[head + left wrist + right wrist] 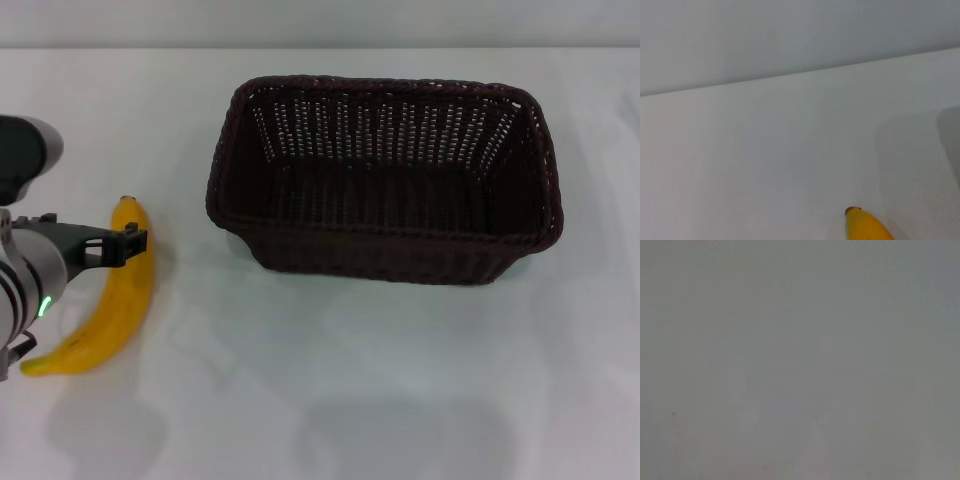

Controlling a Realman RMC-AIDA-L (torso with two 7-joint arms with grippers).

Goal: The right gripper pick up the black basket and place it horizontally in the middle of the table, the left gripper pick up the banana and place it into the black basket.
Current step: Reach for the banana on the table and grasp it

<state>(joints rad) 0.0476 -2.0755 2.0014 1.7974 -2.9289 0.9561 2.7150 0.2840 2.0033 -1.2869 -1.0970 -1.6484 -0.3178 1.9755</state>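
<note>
The banana (108, 303) lay on the white table (330, 390) at the robot's left, well apart from the black basket (385, 180), which sat lengthwise across the middle of the table and empty of fruit. The left gripper (128, 244) was over the banana's upper half, its black bracket-like fingers crossing the fruit near the dark-tipped end. Whether those fingers were spread, pressed together or already pinching the peel could not be told from the head view, and the left wrist view showed only the banana's tip (865, 226) against bare table. The right gripper was not in any view; its wrist camera gave a blank grey field.

The banana looked ripe, so it would probably be light but soft, with a smooth skin that bruises under a hard squeeze and can roll in a narrow grip. The thick middle of the curve seemed the sound place to take it, across its width, with gentle pressure; the tapering ends would likely slip. The basket, being stiff woven wicker with a braided rim, appeared light for its bulk and easy to drop fruit into from above.
</note>
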